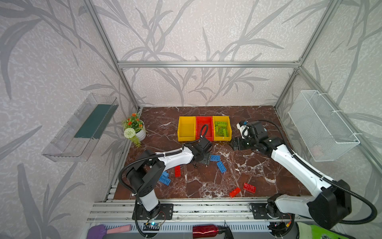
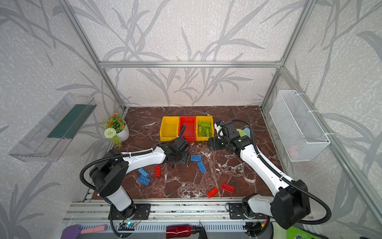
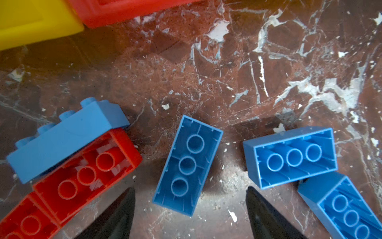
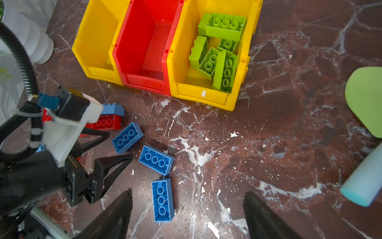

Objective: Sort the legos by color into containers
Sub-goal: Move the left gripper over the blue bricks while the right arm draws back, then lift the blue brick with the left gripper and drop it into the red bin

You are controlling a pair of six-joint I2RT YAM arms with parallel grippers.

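Note:
Three containers stand side by side at the back: a yellow bin [image 1: 186, 128], a red bin [image 1: 204, 124] and a yellow bin [image 4: 206, 95] holding several lime green legos [image 4: 220, 55]. My left gripper [image 3: 190, 198] is open low over the floor. An upside-down blue lego [image 3: 187, 165] lies just ahead of its tips, untouched. Beside it lie two more blue legos [image 3: 290, 156], a pale blue one [image 3: 66, 136] and red ones [image 3: 86, 175]. My right gripper [image 4: 188, 198] hangs open and empty in front of the green-filled bin.
More loose legos lie on the marble floor: blue [image 1: 164, 180] and red [image 1: 177, 171] by the left arm, two red [image 1: 249, 187] near the front edge. A potted plant [image 1: 135, 129] stands at the back left. A pale green flat thing [image 4: 365, 99] and a teal roll [image 4: 361, 186] lie behind the right arm.

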